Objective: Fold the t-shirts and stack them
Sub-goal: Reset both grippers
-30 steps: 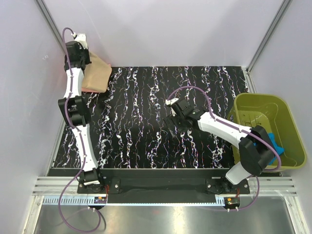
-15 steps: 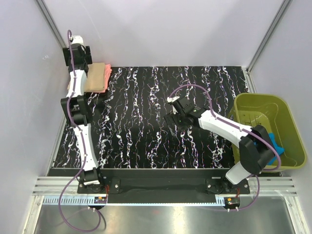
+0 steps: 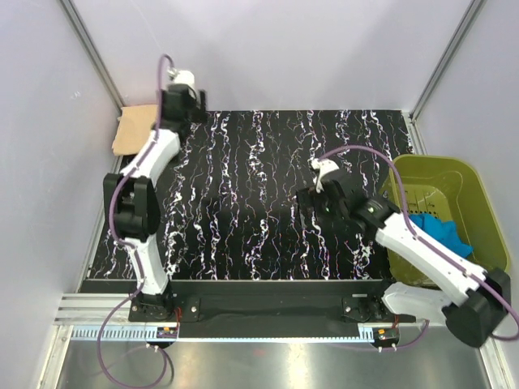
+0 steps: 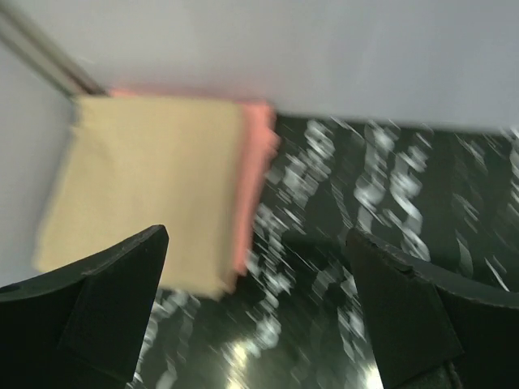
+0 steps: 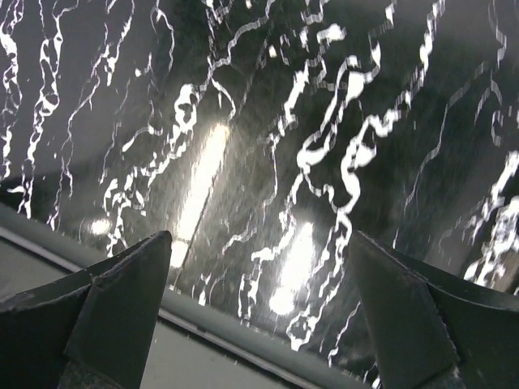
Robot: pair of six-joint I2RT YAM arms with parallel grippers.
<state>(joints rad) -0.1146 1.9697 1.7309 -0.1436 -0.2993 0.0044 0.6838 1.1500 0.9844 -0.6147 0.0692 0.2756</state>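
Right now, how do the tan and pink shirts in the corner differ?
The tan t-shirt lies on top, its folded face showing; the pink t-shirt lies underneath, only an edge strip peeking out. Tan looks pale and sandy, pink warmer. Both are folded flat in one stack.

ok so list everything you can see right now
tan-beige t-shirt: one, tan, folded, on top of the stack at the table's far left corner
salmon-pink t-shirt: one, pink, folded under the tan one, its edge showing
basket: one, olive-green, at the table's right edge
cloth: one, blue, inside the basket
table: one, black with white marbling
left gripper: one, black, open and empty, beside the stack
right gripper: one, black, open and empty, above bare table right of centre
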